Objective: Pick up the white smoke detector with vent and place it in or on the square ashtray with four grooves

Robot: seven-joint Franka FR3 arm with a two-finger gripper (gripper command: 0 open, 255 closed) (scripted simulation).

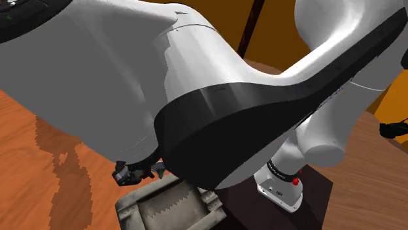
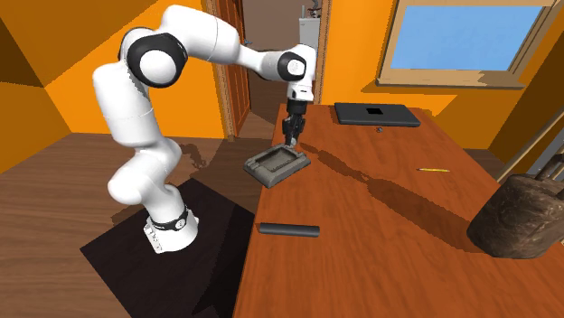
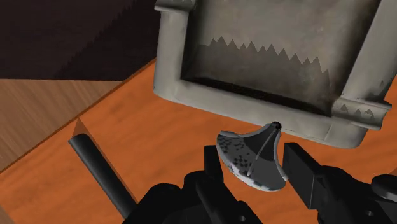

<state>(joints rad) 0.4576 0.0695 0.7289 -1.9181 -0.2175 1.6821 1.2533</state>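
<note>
The black gripper point(image 3: 253, 167) pinches the speckled grey-white, fan-shaped smoke detector point(image 3: 245, 156) just short of the near rim of the grey square ashtray point(image 3: 242, 105), in the upper middle of the second exterior view. The carry is in hand. Next, I judge, it should advance over the basin, lower, and release.

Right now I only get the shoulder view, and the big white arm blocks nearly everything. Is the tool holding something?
Observer: Yes. In the wrist view the tool clasps a pale, speckled smoke detector.
Operator: Is it over that grey ashtray?
Observer: Not quite. The wrist view shows it just short of the ashtray's near rim, not over the hollow.
Operator: Anything else lying about?
Observer: In the second exterior view a dark rod lies on the wooden table, near its edge.
</note>
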